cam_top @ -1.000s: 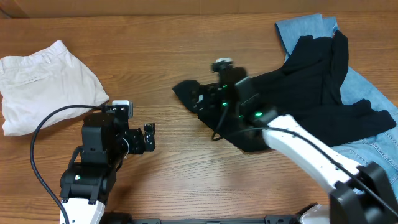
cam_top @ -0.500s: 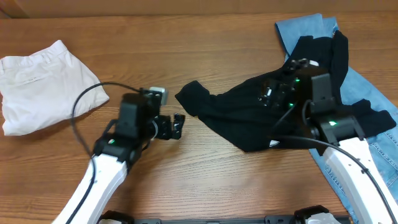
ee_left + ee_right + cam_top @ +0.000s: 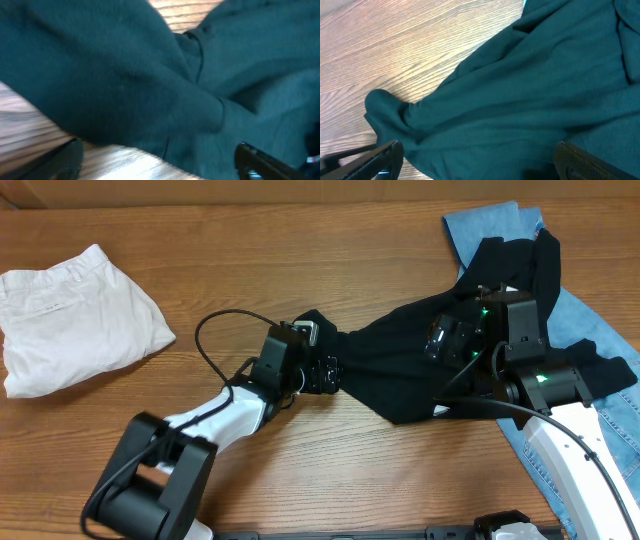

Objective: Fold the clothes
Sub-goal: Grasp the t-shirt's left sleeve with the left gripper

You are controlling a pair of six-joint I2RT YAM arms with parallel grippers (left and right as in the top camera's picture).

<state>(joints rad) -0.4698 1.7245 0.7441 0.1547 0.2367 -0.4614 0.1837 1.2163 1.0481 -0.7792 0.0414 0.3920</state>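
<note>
The black shirt (image 3: 400, 380) lies crumpled across the right half of the wooden table, one sleeve end pointing left. My left gripper (image 3: 330, 372) sits at that sleeve end. In the left wrist view its jaws (image 3: 160, 170) stand wide apart just above the wood, with the shirt's edge (image 3: 125, 75) lying between and ahead of them. My right gripper (image 3: 440, 340) hovers open over the middle of the shirt (image 3: 520, 100), nothing held between its fingers (image 3: 590, 160). Light blue jeans (image 3: 500, 225) lie under the shirt at the far right. White trousers (image 3: 70, 315) lie bunched at the far left.
Bare wooden table (image 3: 300, 260) runs between the white trousers and the shirt. The jeans reach the table's right edge (image 3: 610, 430). The left arm's black cable (image 3: 215, 330) loops over the wood behind its wrist.
My left arm has swung right from the table's front left up to the shirt's sleeve end. My right gripper has pulled back from that sleeve end to the shirt's middle, leaving the sleeve stretched left.
</note>
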